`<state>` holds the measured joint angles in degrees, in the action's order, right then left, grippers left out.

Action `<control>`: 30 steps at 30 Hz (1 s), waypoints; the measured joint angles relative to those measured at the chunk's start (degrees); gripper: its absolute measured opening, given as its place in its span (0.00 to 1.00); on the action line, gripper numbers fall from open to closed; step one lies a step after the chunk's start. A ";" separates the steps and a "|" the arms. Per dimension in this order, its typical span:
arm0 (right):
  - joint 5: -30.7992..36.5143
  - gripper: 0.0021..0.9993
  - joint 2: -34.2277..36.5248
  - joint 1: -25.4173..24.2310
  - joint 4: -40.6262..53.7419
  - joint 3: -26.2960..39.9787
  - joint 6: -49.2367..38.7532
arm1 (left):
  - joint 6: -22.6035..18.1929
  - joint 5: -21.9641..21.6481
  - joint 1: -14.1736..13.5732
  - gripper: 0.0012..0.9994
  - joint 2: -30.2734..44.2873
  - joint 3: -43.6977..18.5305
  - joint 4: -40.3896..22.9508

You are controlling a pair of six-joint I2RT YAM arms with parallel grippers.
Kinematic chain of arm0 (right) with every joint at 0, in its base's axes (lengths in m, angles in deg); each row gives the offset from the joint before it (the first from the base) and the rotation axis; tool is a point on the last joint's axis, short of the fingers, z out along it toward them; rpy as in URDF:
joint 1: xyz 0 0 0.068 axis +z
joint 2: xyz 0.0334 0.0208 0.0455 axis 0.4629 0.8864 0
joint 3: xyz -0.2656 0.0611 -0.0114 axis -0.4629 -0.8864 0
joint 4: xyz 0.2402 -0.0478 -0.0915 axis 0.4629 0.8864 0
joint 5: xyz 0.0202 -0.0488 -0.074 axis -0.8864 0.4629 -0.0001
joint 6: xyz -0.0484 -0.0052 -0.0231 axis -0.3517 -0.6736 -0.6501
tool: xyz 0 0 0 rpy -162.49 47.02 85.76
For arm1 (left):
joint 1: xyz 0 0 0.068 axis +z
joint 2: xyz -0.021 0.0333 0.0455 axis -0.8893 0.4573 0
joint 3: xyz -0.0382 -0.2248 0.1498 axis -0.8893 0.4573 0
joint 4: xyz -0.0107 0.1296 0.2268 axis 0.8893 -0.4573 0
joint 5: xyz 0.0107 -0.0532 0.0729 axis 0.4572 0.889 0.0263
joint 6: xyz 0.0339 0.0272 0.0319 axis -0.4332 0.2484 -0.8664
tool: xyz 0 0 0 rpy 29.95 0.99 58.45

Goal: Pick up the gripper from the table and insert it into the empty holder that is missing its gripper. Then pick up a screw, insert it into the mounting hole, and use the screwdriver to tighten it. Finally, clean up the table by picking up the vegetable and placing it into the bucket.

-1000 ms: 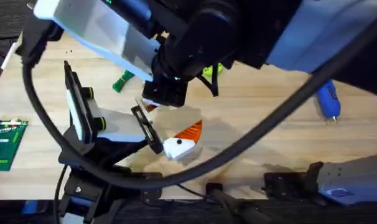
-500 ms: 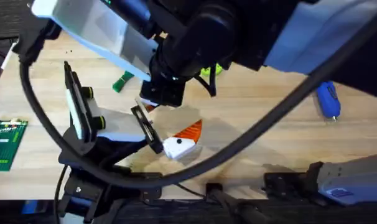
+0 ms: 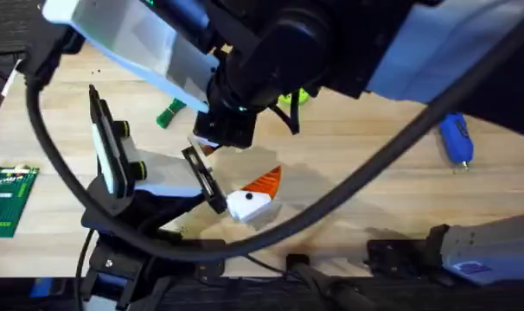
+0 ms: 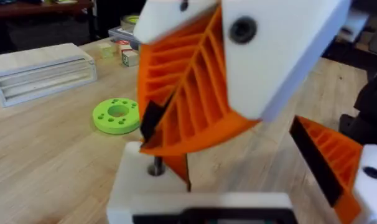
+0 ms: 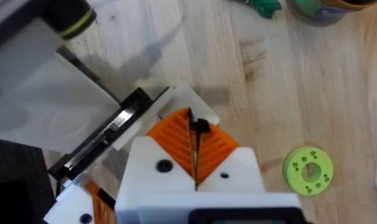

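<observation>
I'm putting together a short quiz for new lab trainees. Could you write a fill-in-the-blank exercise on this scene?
1. The screwdriver lying on the wooden table has a ___ body.
2. The ribbed pads on the right gripper are ___.
3. The flat round disc with holes is lime-___.

Missing words: blue; orange; green

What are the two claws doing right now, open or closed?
Left gripper: open.
Right gripper: closed, orange pads pressed together.
</observation>
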<state>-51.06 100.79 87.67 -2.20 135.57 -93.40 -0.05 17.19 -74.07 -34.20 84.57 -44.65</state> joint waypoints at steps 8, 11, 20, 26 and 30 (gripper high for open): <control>-0.02 0.01 0.00 0.00 -0.31 -0.09 0.26 | 0.00 0.00 0.00 0.99 0.00 0.00 0.02; -0.02 0.01 0.00 0.00 -0.31 -0.09 0.46 | -0.02 0.00 0.00 0.99 0.00 0.00 0.02; -0.03 0.01 -0.01 0.00 -0.33 -0.09 0.63 | -0.02 0.00 0.00 0.99 0.00 0.00 0.02; 0.00 0.01 -0.01 0.00 -0.35 -0.09 0.63 | -0.02 0.00 0.00 0.99 0.00 0.00 0.02; 0.00 0.01 0.00 0.00 -0.34 -0.09 0.63 | -0.02 0.00 0.00 0.99 0.00 0.00 0.02</control>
<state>-51.06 100.79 87.67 -2.54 135.49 -92.76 -0.07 17.19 -74.07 -34.20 84.57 -44.63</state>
